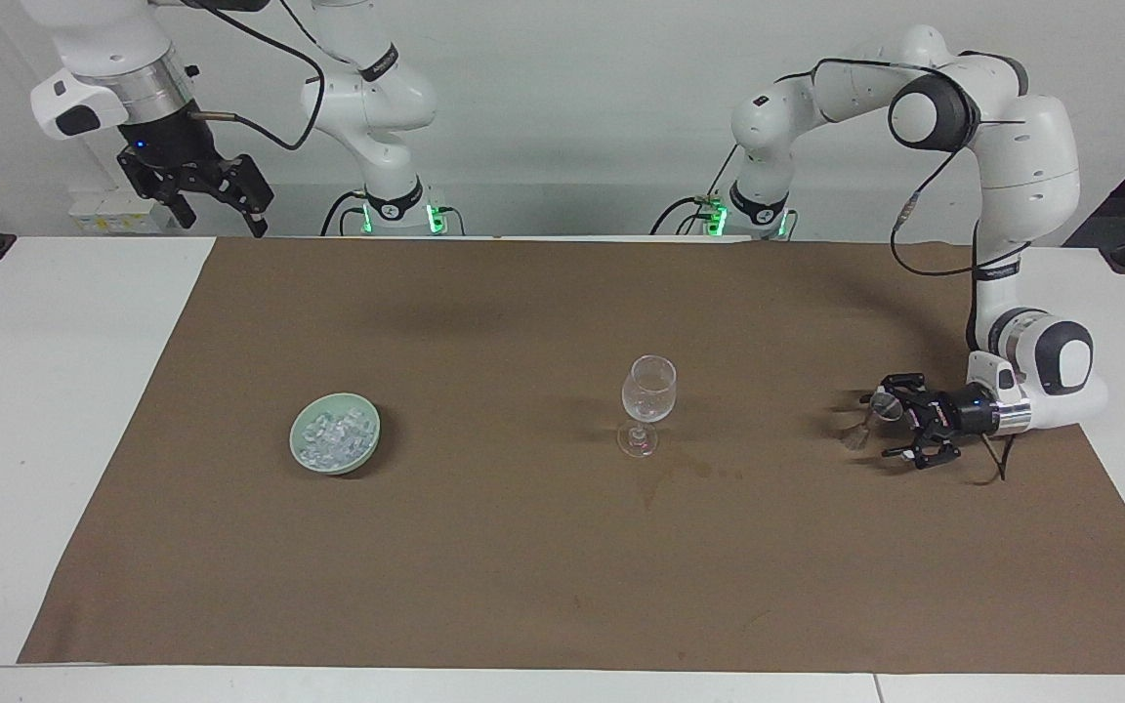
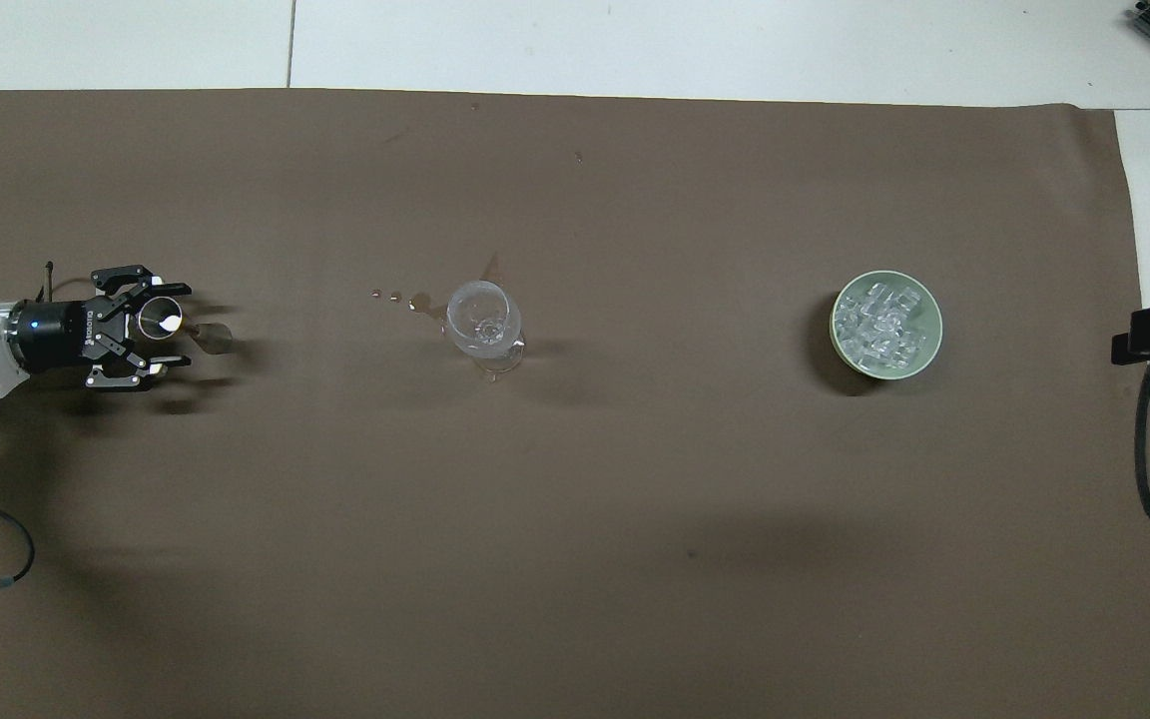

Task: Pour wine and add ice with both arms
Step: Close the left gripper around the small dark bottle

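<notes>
Standing at mid-cloth: a clear stemmed glass (image 1: pixel 648 402) (image 2: pixel 482 325), upright on the brown cloth (image 1: pixel 543 547) (image 2: pixel 575 519) that covers the tabletop (image 1: pixel 55 391) (image 2: pixel 635 40); this glass is the landmark for all places below.
Wine: no liquid can be made out in the glass; small wet spots (image 2: pixel 413 299) darken the cloth just beside its foot, toward the left arm's end.
Metal cup: a small shiny measuring cup (image 1: pixel 872 415) (image 2: pixel 161 320) stands on the cloth well apart from the glass, toward the left arm's end of the tabletop.
Left pincer: (image 1: pixel 893 427) (image 2: pixel 164 329) lies low and level over the cloth, pointing toward the glass, its fingers spread on either side of the metal cup; whether they press on the cup I cannot tell.
Bowl: a pale green shallow bowl (image 1: pixel 368 436) (image 2: pixel 838 343) sits well apart from the glass, toward the right arm's end.
Ice: a heap of clear chunks (image 1: pixel 333 434) (image 2: pixel 879 325) fills the bowl.
Right pincer: (image 1: pixel 221 205) hangs high in the air past the cloth's edge at the right arm's end, well away from the glass, fingers spread and holding nothing; this arm waits.
</notes>
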Controlling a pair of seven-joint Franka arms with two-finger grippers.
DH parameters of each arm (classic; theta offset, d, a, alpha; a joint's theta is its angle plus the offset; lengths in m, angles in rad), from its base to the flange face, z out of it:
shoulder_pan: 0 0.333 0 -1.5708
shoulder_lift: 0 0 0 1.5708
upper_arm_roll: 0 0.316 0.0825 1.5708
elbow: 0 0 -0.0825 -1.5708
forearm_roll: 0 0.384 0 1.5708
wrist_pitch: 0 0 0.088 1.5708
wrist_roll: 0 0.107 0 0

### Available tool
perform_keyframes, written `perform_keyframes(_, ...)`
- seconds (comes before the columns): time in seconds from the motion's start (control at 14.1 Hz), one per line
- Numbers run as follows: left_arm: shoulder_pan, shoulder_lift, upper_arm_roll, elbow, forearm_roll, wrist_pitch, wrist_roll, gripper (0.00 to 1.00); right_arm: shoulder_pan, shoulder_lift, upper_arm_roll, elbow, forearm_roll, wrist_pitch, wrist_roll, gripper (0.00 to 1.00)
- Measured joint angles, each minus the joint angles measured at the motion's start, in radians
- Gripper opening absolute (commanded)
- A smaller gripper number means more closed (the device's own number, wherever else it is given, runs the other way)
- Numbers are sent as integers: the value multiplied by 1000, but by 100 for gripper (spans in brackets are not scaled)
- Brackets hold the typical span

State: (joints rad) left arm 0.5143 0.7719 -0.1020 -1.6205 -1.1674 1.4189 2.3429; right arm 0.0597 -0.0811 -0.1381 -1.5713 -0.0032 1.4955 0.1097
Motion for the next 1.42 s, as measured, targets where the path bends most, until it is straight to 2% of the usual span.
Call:
perform_keyframes(0.14, 0, 5, -2, -1, -1, -1, 2, 97, 0, 0, 0, 0, 0, 0, 0, 100)
perform_keyframes(0.28, 0, 7, -2, -4, -1, -2, 3, 95, 0, 0, 0, 0, 0, 0, 0, 100)
perform_keyframes(0.57, 0, 15, -2, -7, -3, -4, 9, 76, 0, 0, 0, 0, 0, 0, 0, 100)
perform_keyframes(1.0, 1, 16, -1, -7, -13, -13, 14, 73, 0, 0, 0, 0, 0, 0, 0, 100)
perform_keyframes(1.14, 1, 16, -1, -7, -13, -16, 14, 65, 0, 0, 0, 0, 0, 0, 0, 100)
perform_keyframes(1.42, 1, 17, -1, -8, -13, -23, 14, 57, 0, 0, 0, 0, 0, 0, 0, 100)
